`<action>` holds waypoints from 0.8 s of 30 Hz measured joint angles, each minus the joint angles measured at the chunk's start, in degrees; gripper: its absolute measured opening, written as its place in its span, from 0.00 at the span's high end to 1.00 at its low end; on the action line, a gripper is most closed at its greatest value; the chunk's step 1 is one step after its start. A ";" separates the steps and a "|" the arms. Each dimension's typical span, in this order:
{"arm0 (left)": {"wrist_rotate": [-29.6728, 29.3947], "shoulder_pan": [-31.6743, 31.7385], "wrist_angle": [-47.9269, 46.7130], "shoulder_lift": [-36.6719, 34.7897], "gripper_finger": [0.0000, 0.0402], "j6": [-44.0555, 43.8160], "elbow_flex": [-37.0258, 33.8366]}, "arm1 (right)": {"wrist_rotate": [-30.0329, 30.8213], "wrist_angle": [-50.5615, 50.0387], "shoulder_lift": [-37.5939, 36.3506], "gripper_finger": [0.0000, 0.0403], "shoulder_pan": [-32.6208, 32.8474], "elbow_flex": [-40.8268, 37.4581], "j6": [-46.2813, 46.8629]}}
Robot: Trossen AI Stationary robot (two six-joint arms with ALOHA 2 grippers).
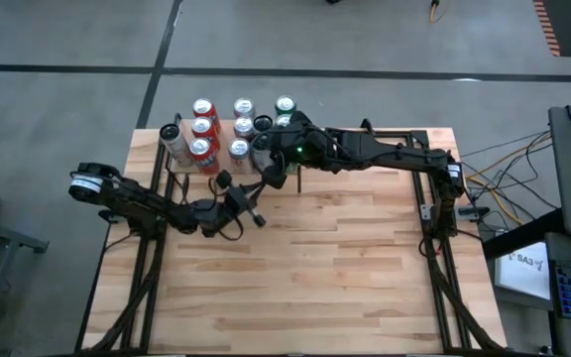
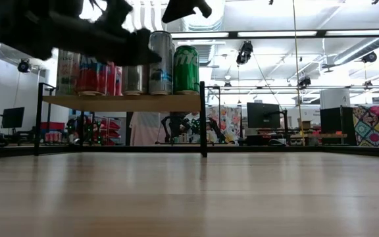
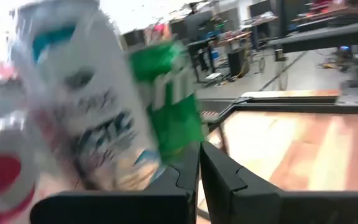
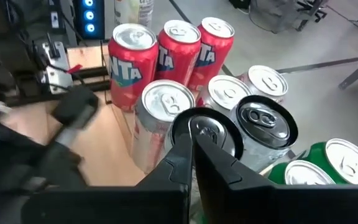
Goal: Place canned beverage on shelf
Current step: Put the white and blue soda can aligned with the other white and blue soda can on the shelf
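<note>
Hovering over a shelf that's already packed with cans, both my grippers empty.

In the high view my right gripper (image 1: 262,151) sits top-centre, fingers pressed together, right above the upright cans (image 1: 241,127) on the shelf (image 1: 181,171); their long axes run straight up at me. My left gripper (image 1: 256,216) is just below the shelf's front edge, also pressed together on nothing. My right's nearer, but I reckon my left backs off first.

Glossy metal cans (image 4: 179,46) stand on the matt plain-wood shelf (image 2: 120,102).
</note>
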 joint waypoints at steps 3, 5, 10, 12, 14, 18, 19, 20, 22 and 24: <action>0.01 -3.14 -0.07 -2.98 1.00 4.45 -0.02 | -0.18 -0.91 0.00 0.98 0.00 0.00 -1.23; 0.02 -4.62 -0.12 -6.04 1.00 6.86 -0.02 | -0.41 -2.27 -0.02 0.98 0.00 0.08 -1.61; 0.75 -6.92 -3.94 -16.06 1.00 12.76 0.03 | -0.43 -4.86 -0.79 0.98 0.24 0.09 -3.84; 3.65 -6.88 -9.31 -20.47 1.00 12.86 0.69 | -0.46 -5.34 -1.47 0.98 0.53 0.06 -4.69; 7.76 -6.59 -17.36 -24.57 1.00 11.93 2.51 | -0.99 -5.37 -2.16 0.98 0.81 -0.20 -5.35; 13.19 -5.69 -39.38 -30.34 1.00 9.92 9.61 | -5.76 -5.22 -3.54 0.98 0.85 -1.31 -6.01; 14.19 -5.31 -45.04 -31.25 1.00 9.92 11.82 | -6.26 -4.75 -3.93 0.98 0.87 -1.72 -6.11; 14.65 -4.91 -50.28 -31.97 1.00 9.97 14.02 | -6.44 -4.20 -4.24 0.98 0.87 -2.29 -6.39; 14.98 -3.69 -58.78 -32.70 1.00 10.01 18.07 | -6.43 -3.67 -4.57 0.98 0.90 -3.09 -7.11; 15.06 -1.85 -66.22 -32.91 1.00 10.00 21.91 | -6.44 -3.57 -4.61 0.98 0.90 -3.89 -7.40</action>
